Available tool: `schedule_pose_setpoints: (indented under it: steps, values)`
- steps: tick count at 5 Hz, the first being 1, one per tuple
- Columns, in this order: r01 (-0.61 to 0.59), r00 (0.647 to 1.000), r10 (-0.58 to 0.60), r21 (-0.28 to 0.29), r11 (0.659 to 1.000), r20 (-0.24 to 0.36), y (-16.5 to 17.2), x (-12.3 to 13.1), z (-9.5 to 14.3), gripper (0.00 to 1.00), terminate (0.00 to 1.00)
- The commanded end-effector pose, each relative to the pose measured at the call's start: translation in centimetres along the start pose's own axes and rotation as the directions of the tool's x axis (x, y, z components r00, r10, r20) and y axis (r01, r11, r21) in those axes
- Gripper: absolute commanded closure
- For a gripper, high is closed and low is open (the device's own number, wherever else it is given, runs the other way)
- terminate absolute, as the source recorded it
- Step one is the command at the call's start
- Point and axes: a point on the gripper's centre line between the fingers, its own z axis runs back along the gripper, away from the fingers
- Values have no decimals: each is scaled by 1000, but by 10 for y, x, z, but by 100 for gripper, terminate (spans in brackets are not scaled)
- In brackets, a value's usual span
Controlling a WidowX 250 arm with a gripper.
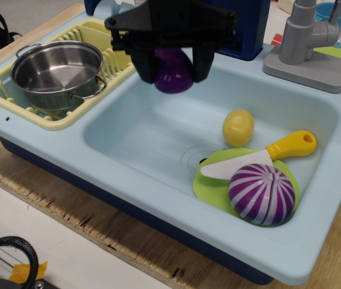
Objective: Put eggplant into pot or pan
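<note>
The black two-fingered robot gripper (172, 69) is clamped on the small glossy purple plastic eggplant (173, 71), whose rounded lower end shows between the two dark fingers (141, 66) while its upper part is hidden behind the gripper body. The eggplant hangs in the air above the back left part of the pale blue plastic toy sink (158, 150), clear of the basin floor. To the left, the round shiny stainless steel pot (58, 72) with small wire side handles sits in the pale yellow plastic dish rack (125, 42) and appears to hold nothing. Inside the basin, a yellow plastic potato (238, 127) lies near the drain rings, just beside a lime green round plate (209, 189). On that plate rest a purple-and-white striped onion (261, 194) and a toy knife with a white blade and yellow handle (261, 156). A grey toy faucet (308, 42) stands at the back right corner of the sink.
</note>
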Motion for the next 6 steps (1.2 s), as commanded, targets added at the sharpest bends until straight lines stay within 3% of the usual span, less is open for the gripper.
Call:
schedule_pose_setpoints:
  steps: [1,2,4,5,6]
  values:
    - [-82,994,82,-1,997,72,28,40,12,100,0]
    - [-142,983,142,-7,990,119,55,63,19,100,0]
    - [-194,979,193,10,981,73,93,66,11,100,0]
    - [-200,979,201,29,979,-27,98,72,0,0,0]
    - [-200,979,201,29,979,-27,98,72,0,0,0]
